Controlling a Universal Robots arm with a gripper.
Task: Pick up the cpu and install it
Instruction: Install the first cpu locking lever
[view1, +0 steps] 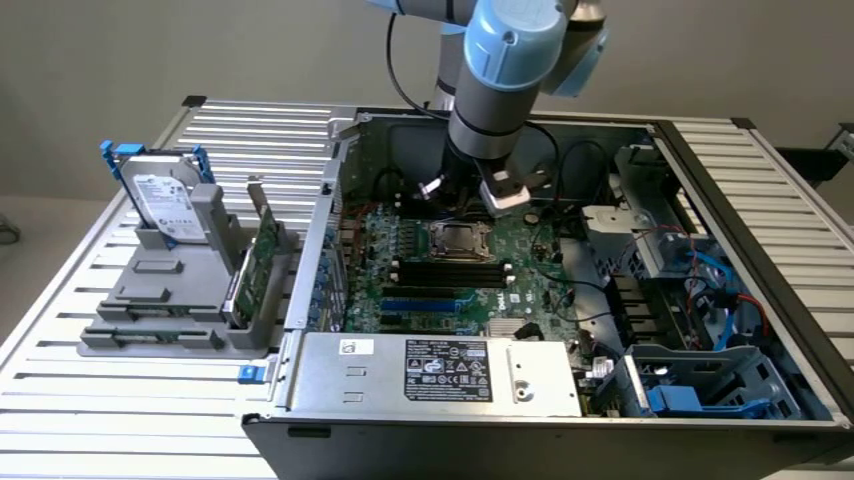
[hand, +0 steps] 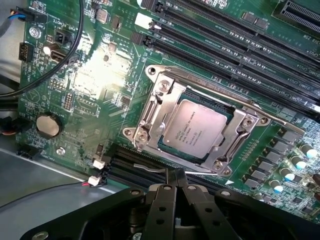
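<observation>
One cpu (hand: 195, 131): flat square, dull silver lid with faint print. It sits in the socket frame (hand: 150, 112) on the green board (hand: 95, 75), inside the open case (view1: 787, 250).

One socket frame: bright stamped steel with screw heads at the corners, closing round the cpu on all sides.

One end effector (hand: 176, 176): black, its two fingers pressed together with nothing between them. The tips hang just beside the frame's edge, close to a thin steel rod (hand: 150, 167).

One arm (view1: 501, 80): grey and pale blue, round-bodied, standing over the board.

One coin cell (hand: 48, 125): round and shiny. Long black slots (hand: 225, 50) run beside the frame.

One hard drive (view1: 167, 205): silver with a white label and blue handles. It stands upright in a grey holder (view1: 160, 300) on the slatted metal table (view1: 80, 400), outside the case at the exterior view's left.

One green card (view1: 263, 260): thin, on edge, beside the drive.
</observation>
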